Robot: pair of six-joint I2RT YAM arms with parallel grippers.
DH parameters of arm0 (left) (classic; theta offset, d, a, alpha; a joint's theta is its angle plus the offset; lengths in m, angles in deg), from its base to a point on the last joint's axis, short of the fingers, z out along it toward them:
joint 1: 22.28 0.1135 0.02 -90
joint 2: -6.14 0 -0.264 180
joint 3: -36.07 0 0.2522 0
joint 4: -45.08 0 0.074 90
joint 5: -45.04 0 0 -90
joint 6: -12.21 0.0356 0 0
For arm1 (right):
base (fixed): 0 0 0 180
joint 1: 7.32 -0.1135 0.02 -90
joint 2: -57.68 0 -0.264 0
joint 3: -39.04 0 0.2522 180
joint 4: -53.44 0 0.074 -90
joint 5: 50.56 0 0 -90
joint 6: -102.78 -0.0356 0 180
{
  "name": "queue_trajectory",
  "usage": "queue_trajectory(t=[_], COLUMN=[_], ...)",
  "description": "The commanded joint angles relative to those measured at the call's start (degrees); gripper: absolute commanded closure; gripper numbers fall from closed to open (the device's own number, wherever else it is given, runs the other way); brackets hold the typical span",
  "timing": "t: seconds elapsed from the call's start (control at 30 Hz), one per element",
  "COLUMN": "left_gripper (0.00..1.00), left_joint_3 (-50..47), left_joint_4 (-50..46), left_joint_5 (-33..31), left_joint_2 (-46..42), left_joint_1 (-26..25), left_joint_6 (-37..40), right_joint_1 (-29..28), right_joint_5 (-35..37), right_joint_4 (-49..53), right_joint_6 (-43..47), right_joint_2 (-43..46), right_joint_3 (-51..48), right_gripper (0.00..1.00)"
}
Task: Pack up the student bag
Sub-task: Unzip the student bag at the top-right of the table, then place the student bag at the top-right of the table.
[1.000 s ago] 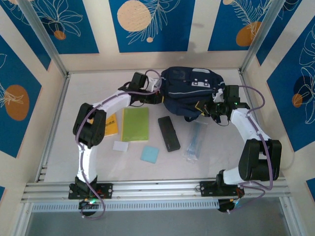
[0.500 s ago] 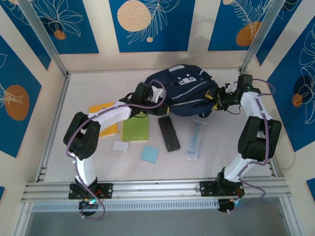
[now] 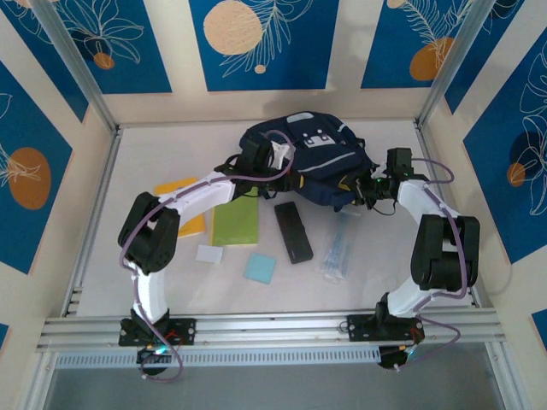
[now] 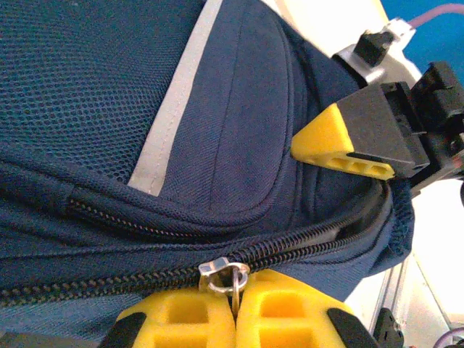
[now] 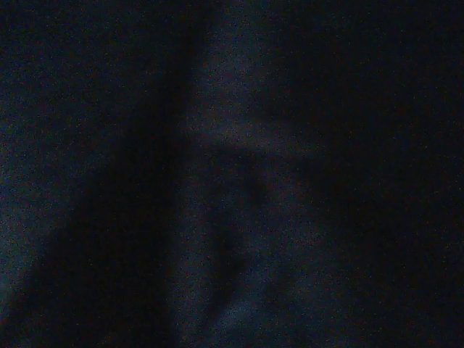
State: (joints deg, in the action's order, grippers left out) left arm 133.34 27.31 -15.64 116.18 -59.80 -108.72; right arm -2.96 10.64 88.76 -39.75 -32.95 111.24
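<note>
Navy student bag (image 3: 312, 154) blacks out right wrist view, right claw (image 3: 366, 190) state unreadable; left claw (image 4: 233, 308) clamped on zipper pull (image 4: 223, 268), elbows bent.

The student bag (image 3: 308, 158) fills the table's (image 3: 162, 149) rear middle, the green notebook (image 3: 236, 216) and black case (image 3: 293, 231) its centre; the rear left corner and front edge lie open.

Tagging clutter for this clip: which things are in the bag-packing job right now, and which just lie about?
In use: student bag, zip pull, left gripper, right gripper.
Lying untouched, probably to pack later: green notebook, orange book, black case, blue pad, white card, clear pouch.
</note>
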Motion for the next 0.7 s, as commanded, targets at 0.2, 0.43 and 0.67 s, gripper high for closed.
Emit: queue_trajectory(t=[0.2,0.43,0.67], left_gripper=[1.00,1.00,1.00], left_joint_3=[-0.7,9.8,20.7], left_joint_4=[-7.5,-10.8,-8.6], left_joint_5=[-10.1,-24.1,-17.7], left_joint_2=[1.4,9.5,17.3], left_joint_1=[9.4,14.5,12.5], left_joint_6=[13.9,14.6,7.8], right_joint_1=[4.5,4.4,2.9], right_joint_5=[-3.5,-2.9,-1.4], right_joint_4=[0.9,-0.2,-2.6], right_joint_6=[-0.4,-0.8,1.2], right_joint_2=[5.5,6.2,2.4], right_joint_3=[-0.3,-2.1,-0.7], right_gripper=[1.00,1.00,1.00])
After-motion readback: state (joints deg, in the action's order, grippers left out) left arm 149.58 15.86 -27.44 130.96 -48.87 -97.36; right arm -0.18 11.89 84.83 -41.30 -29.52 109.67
